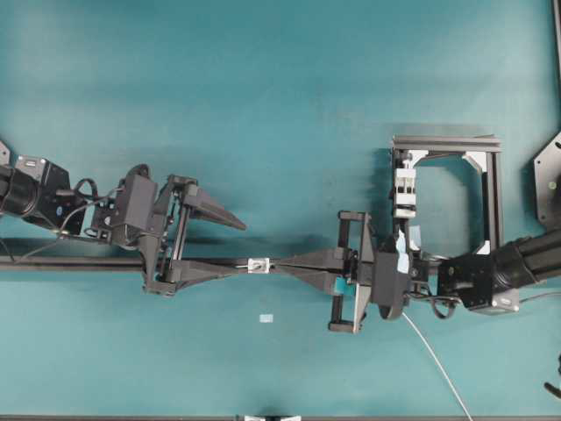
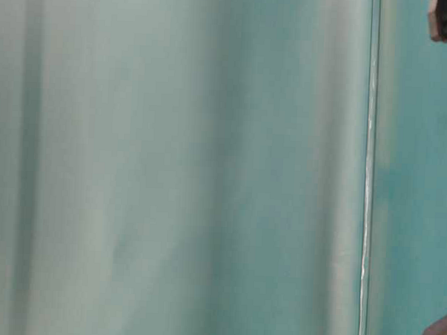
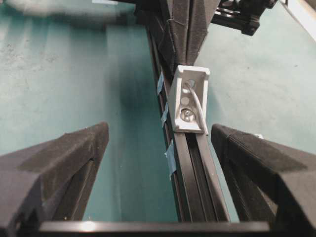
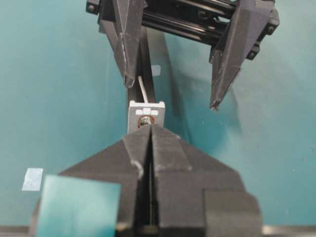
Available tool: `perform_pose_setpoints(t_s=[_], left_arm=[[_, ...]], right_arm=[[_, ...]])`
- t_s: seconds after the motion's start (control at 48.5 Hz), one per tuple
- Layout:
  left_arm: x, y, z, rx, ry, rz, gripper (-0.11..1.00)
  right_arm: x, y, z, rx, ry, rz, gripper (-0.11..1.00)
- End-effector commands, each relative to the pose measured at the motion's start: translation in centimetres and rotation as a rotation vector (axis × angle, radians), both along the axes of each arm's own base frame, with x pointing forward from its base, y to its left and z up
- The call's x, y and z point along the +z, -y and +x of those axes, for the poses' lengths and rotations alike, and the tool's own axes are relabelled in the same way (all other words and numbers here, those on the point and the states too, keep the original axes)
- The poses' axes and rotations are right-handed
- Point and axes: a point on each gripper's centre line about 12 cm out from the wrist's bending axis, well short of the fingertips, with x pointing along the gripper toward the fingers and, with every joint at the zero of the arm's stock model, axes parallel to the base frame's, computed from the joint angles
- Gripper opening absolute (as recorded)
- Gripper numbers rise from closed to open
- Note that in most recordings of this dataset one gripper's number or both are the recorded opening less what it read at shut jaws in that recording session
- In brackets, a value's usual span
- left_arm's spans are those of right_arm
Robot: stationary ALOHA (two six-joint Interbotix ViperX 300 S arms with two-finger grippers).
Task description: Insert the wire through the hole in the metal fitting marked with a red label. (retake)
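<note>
Your right gripper (image 4: 148, 129) is clamped on the wire (image 3: 195, 101), tips pressed against the metal fitting (image 1: 258, 265) on the black rail (image 3: 190, 168). The wire already pokes out through the hole (image 3: 189, 84) on the left side. Your left gripper (image 3: 158, 143) straddles the rail, spread wide, ready to pull it through. The frame (image 1: 491, 193) sits far right, clear.

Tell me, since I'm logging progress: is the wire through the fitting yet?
Through. The wire comes out of the fitting on the left gripper's side.
</note>
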Motion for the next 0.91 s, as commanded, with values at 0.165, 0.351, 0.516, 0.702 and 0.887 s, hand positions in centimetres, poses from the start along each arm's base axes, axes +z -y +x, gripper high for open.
perform_pose_setpoints(t_s=[0.165,0.351,0.516,0.702,0.887], left_arm=[[0.6,0.2,0.4,-0.006,0.021,-0.003,0.52],[0.7,0.2,0.4,-0.006,0.023,-0.004,0.51],[0.9,0.2,0.5,-0.006,0.027,-0.005,0.46],[0.8,0.5,0.9,-0.010,0.007,-0.002,0.25],[0.6,0.8,1.7,-0.015,-0.034,0.002,0.18]], right_arm=[[0.6,0.2,0.7,-0.004,0.020,0.006,0.02],[0.6,0.2,0.7,-0.003,0.018,0.003,0.02],[0.6,0.1,0.7,-0.003,0.019,0.004,0.02],[0.6,0.1,0.7,-0.003,0.019,0.004,0.02],[0.6,0.1,0.7,-0.003,0.017,0.004,0.02]])
